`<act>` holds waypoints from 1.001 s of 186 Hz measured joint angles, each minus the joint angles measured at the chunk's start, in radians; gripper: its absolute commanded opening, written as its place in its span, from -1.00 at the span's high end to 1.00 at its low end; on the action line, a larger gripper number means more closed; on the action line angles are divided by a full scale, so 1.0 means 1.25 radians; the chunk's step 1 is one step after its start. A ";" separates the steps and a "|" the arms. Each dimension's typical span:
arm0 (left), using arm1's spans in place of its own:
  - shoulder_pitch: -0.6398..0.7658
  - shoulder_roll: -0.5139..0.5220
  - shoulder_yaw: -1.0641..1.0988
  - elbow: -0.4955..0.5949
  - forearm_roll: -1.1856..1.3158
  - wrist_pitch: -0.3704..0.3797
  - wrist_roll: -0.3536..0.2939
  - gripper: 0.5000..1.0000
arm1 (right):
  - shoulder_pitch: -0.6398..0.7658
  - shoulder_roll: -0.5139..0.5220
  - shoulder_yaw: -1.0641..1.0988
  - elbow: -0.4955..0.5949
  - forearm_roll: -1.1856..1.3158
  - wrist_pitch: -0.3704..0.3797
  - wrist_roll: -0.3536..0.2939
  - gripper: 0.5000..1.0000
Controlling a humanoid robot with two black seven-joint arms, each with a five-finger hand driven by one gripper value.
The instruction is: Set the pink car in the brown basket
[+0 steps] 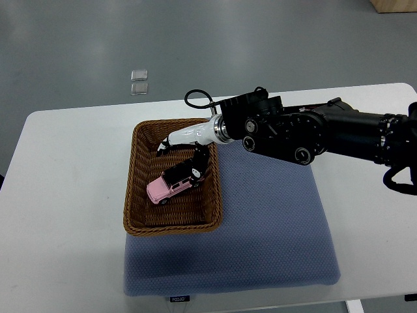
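The right robot hand reaches low inside the basket, fingers pinching the car just under it, so the car lands softly.

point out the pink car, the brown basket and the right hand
pink car (168,188), top view, on its pink side
brown basket (133,182), top view, on its left wall
right hand (189,145), top view, between its fingertips

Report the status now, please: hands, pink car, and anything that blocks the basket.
Right hand over brown basket, fingers on pink car. Car sits inside basket, on its floor. Left hand out of view. Nothing blocking.
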 measured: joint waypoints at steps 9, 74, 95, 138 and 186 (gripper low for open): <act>0.000 0.000 0.000 0.000 0.000 0.000 0.000 -1.00 | 0.006 -0.001 0.017 0.000 0.000 0.003 0.000 -0.61; 0.000 0.000 0.000 0.000 0.000 0.000 0.000 -1.00 | 0.012 -0.157 0.218 -0.008 0.088 0.011 -0.001 -0.61; 0.000 0.000 0.000 0.000 0.000 0.000 0.000 -1.00 | -0.035 -0.225 0.291 -0.030 0.182 0.007 -0.001 -0.61; 0.000 0.000 0.000 0.000 0.001 0.000 0.000 -1.00 | -0.179 -0.272 0.512 -0.089 0.376 -0.006 0.000 -0.60; 0.000 0.000 0.000 0.000 0.000 0.000 0.000 -1.00 | -0.339 -0.252 0.718 -0.097 0.599 -0.088 0.067 -0.60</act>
